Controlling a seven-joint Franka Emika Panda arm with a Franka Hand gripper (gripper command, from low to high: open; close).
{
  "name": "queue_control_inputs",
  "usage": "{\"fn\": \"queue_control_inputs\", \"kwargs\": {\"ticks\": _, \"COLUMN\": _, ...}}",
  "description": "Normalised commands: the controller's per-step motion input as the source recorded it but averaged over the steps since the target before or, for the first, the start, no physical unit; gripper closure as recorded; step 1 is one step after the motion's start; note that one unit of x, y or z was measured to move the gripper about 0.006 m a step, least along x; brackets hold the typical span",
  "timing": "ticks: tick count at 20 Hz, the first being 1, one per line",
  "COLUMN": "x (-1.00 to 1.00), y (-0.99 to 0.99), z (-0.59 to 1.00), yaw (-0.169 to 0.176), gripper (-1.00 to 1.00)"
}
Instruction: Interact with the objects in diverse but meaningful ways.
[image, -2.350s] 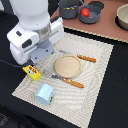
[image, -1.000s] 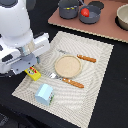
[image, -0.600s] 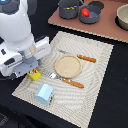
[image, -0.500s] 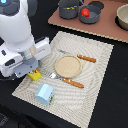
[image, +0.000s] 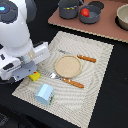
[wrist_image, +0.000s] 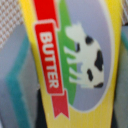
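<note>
- In the wrist view we sit right over the butter packet (wrist_image: 75, 60), which fills the frame, with teal pads (wrist_image: 20, 95) flanking it on either side.
- Whether the gripper's fingers press it yet, we cannot tell; we'd check contact on both sides before lifting.
- Outside, the packet (image: 34, 76) peeks out at the mat (image: 95, 65) edge, under the arm.
- The milk carton (image: 44, 94) stands near; we'd lift straight up to miss it.
- Beyond lie plate (image: 67, 65) and tomato (image: 85, 12).
</note>
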Motion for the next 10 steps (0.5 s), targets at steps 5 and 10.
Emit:
{"fn": "queue_control_inputs", "kwargs": {"ticks": 5, "x": -0.25, "y": 0.65, "z": 0.89, "yaw": 0.042, "gripper": 1.0}}
{"fn": "queue_control_inputs", "kwargs": {"ticks": 10, "x": -0.37, "y": 0.73, "z": 1.0, "yaw": 0.063, "gripper": 1.0}}
